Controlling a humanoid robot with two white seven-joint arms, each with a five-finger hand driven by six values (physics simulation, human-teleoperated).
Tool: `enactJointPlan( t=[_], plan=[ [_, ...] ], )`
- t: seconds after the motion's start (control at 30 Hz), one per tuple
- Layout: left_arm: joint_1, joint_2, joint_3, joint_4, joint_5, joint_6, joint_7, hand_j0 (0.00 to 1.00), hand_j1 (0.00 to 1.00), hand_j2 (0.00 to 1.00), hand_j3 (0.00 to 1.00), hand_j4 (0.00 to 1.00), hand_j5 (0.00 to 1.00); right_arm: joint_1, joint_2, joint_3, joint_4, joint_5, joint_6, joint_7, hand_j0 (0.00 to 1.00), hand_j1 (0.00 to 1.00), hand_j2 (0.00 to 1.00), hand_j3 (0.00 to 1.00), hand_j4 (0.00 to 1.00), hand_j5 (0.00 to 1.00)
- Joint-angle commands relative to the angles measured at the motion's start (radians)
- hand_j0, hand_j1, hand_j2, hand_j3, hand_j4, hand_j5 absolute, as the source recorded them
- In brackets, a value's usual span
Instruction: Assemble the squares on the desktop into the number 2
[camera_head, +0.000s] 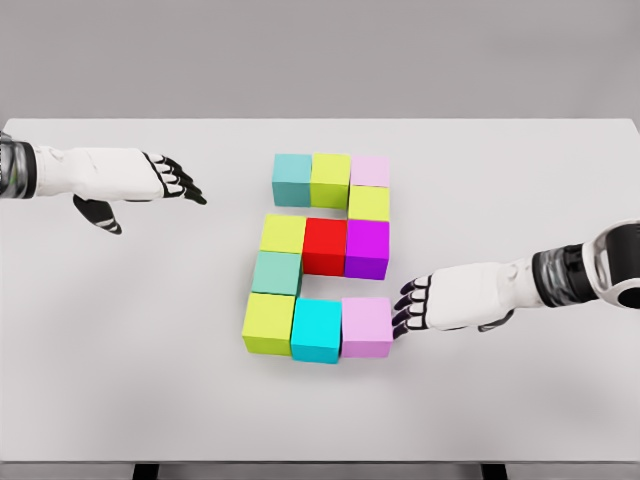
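Matt, smooth coloured cubes (324, 246) sit on a matt white desktop (120, 330); arm shells look like glossy white plastic.

My left white robot arm (90, 172) reaches in from the left side. My left hand (165, 182) has its black fingers stretched out flat and its thumb hanging down. It holds nothing. My right white robot arm (540, 280) comes in from the right. My right hand (425, 305) has its fingers bent a little, and it holds nothing.
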Motion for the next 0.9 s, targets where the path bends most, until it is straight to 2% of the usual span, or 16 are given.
enactJointPlan(
  t=[0.0,0.17,0.23,0.27,0.3,0.37,0.5,0.53,0.6,0.63,0.77,0.87],
  plan=[
    [0.000,0.001,0.005,0.000,0.005,0.002,0.001,1.00,1.00,1.00,1.00,1.00,1.00,0.000,0.002,0.001,0.001,-0.004,0.002,0.000,1.00,1.00,1.00,1.00,1.00,1.00],
    [0.000,0.001,0.005,0.000,0.005,0.002,0.001,1.00,1.00,1.00,1.00,1.00,1.00,-0.026,-0.046,-0.011,0.005,-0.002,0.002,0.000,1.00,1.00,1.00,1.00,1.00,1.00],
    [0.000,0.001,0.005,0.000,0.005,0.002,0.001,1.00,1.00,1.00,1.00,1.00,1.00,-0.015,-0.080,-0.157,0.045,-0.008,0.002,0.000,1.00,1.00,1.00,1.00,1.00,1.00],
    [0.000,0.001,0.005,0.000,0.005,0.002,0.001,1.00,1.00,1.00,1.00,1.00,1.00,0.005,-0.100,-0.249,0.074,-0.048,0.002,0.000,1.00,1.00,1.00,1.00,1.00,1.00],
    [0.000,0.001,0.005,0.000,0.005,0.002,0.001,1.00,1.00,1.00,1.00,1.00,1.00,0.024,-0.101,-0.275,0.091,-0.083,0.002,0.000,1.00,1.00,1.00,1.00,1.00,1.00],
    [0.000,0.001,0.005,0.000,0.005,0.002,0.001,1.00,1.00,1.00,1.00,1.00,1.00,0.035,-0.103,-0.314,0.168,-0.269,0.002,0.000,1.00,1.00,1.00,1.00,1.00,1.00],
    [0.000,0.002,0.006,0.000,0.005,0.002,0.001,1.00,1.00,1.00,1.00,1.00,1.00,0.069,-0.107,-0.298,0.196,-0.376,0.002,0.000,1.00,1.00,1.00,1.00,1.00,1.00],
    [0.000,0.002,0.006,0.000,0.005,0.002,0.001,1.00,1.00,1.00,1.00,1.00,1.00,0.069,-0.110,-0.298,0.212,-0.465,0.002,0.000,1.00,1.00,1.00,1.00,1.00,1.00],
    [0.000,0.002,0.006,0.000,0.005,0.002,0.001,1.00,1.00,1.00,1.00,1.00,1.00,0.064,-0.101,-0.297,0.349,-0.672,0.002,0.000,1.00,1.00,1.00,1.00,1.00,1.00],
    [0.000,0.001,0.006,0.000,0.005,0.002,0.001,1.00,1.00,1.00,1.00,1.00,1.00,0.064,-0.098,-0.298,0.369,-0.738,0.002,0.000,1.00,1.00,1.00,1.00,1.00,1.00],
    [0.002,-0.001,0.011,0.002,0.005,0.002,0.001,1.00,1.00,1.00,1.00,1.00,1.00,0.064,-0.094,-0.303,0.370,-0.754,0.002,0.000,1.00,1.00,1.00,1.00,1.00,1.00],
    [0.023,-0.018,0.009,0.040,0.005,0.002,0.001,1.00,1.00,1.00,1.00,1.00,1.00,0.069,-0.081,-0.303,0.369,-0.754,0.002,0.000,1.00,1.00,1.00,1.00,1.00,1.00]
  ],
)
